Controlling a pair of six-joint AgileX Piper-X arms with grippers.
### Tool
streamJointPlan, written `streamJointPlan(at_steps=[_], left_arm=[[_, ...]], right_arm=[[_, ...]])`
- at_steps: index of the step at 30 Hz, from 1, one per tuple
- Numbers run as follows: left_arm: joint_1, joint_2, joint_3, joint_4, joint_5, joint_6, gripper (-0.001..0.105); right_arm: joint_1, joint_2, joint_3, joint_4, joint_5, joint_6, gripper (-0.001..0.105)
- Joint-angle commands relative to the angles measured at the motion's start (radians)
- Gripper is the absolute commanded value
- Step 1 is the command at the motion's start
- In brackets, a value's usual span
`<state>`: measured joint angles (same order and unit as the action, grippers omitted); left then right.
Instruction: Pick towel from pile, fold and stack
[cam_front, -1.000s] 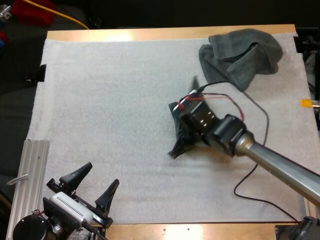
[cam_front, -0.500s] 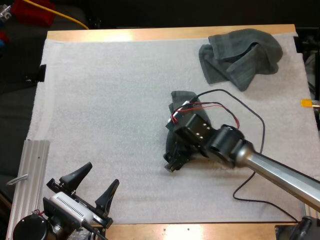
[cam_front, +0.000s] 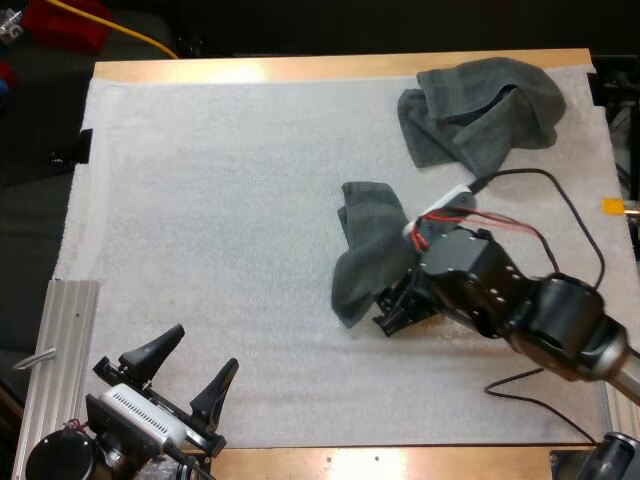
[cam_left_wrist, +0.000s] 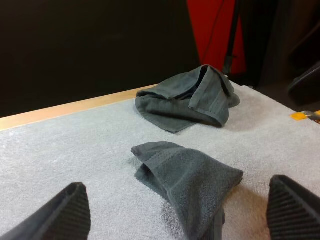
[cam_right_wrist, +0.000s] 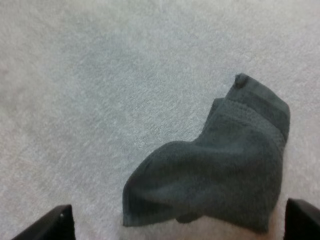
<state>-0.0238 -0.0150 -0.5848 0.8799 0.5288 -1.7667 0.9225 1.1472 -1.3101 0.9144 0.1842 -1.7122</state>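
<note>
My right gripper (cam_front: 395, 308) stands wide open, holding nothing. Just ahead of its fingers lies one towel (cam_front: 368, 250), apart from the pile but bunched up, not folded. Farther beyond, the pile (cam_front: 480, 115) sits by the far edge of the mat (cam_front: 200, 200). Spreading, folding and stacking are left, I judge. Bare mat opens toward my left gripper (cam_front: 203, 348), also wide and empty.

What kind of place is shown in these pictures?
Probably a robotics lab bench: a light wooden table under a white textured mat, a black robot arm above it, and a crumpled dark grey-green cloth towel as practice material.
</note>
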Motion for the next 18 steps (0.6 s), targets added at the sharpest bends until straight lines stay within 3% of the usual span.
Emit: streamJointPlan(at_steps=[1, 11, 18], left_arm=[[0.000, -0.132, -0.007, -0.018, 0.006, -0.009, 0.070], [0.000, -0.132, -0.007, -0.018, 0.006, -0.009, 0.070], [0.000, -0.132, -0.007, -0.018, 0.006, -0.009, 0.070]], right_arm=[[0.002, -0.018, -0.005, 0.017, 0.006, 0.019, 0.079], [0.002, -0.030, 0.022, 0.039, -0.085, 0.066, 0.079], [0.002, -0.024, 0.123, -0.083, -0.182, 0.127, 0.079]])
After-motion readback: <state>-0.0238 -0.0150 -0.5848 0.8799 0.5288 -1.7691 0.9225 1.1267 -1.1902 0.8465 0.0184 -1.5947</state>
